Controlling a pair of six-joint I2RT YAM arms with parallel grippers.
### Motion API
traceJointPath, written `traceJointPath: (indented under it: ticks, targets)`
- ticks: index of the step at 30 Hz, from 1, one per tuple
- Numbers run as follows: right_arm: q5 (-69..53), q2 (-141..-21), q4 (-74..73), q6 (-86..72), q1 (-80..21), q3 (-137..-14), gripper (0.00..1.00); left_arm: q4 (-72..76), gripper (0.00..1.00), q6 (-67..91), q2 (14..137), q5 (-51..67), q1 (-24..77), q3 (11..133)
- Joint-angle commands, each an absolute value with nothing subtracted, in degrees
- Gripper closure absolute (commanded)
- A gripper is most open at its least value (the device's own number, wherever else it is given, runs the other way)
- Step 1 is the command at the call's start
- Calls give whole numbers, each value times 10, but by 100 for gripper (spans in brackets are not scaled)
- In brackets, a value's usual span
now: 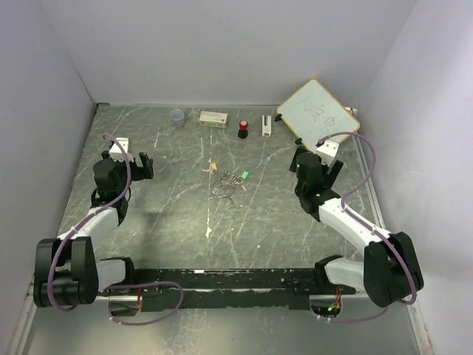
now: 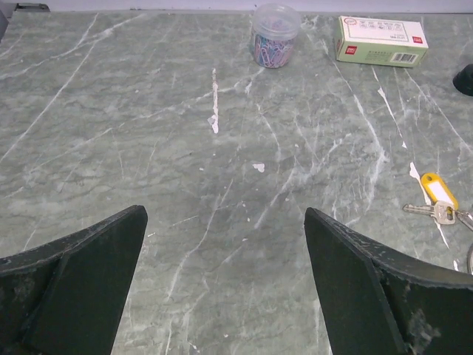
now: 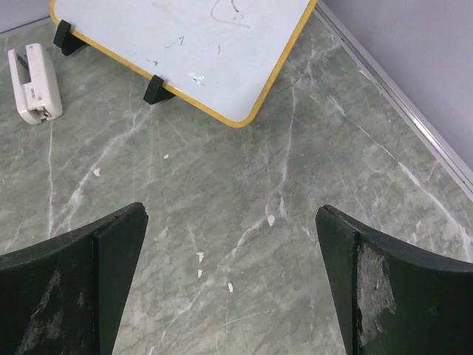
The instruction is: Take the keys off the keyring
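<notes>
The silvery keyring (image 1: 222,187) lies on the marble table in the middle of the top view. Keys fan out from it: a green-headed one (image 1: 244,174), a yellow-orange one (image 1: 213,164) and pinkish ones (image 1: 235,180). The yellow-orange tag (image 2: 439,189) and a silver key (image 2: 429,211) show at the right edge of the left wrist view. My left gripper (image 1: 134,162) is open and empty, well left of the ring. My right gripper (image 1: 318,164) is open and empty, well right of it.
Along the back stand a clear jar of paper clips (image 1: 177,117), a white box (image 1: 213,117), a red-and-black knob (image 1: 243,129), a white stapler (image 1: 266,124) and a tilted whiteboard (image 1: 318,111). Walls close the table in on three sides.
</notes>
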State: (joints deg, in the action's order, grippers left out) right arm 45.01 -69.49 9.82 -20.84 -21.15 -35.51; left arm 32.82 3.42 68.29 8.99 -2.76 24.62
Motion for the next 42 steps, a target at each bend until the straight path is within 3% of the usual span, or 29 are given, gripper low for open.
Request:
traceJointPath:
  ticks: [1,21,28,36,39,40,42]
  targets:
    - [448,-677,103,-214,-215,-346,0,322,0,34,687,88,-23,251]
    - [390,-647,120,-192,-219,-330,0,321,0,41,703,98,-23,261]
    - [293,-683,112,-169,-237,-351,1,329,0,47,703,112,-23,260]
    - [219,-740,101,-183,-362,-369,26,335,0,58,712,133,-23,264]
    - [186,-765,127,-197,-399,-370,43,337,1,61,714,138,-23,264]
    - [178,-775,134,-198,-406,-372,56,337,0,61,715,142,-23,264]
    - [170,-801,142,-204,-415,-382,65,337,0,63,718,146,-23,267]
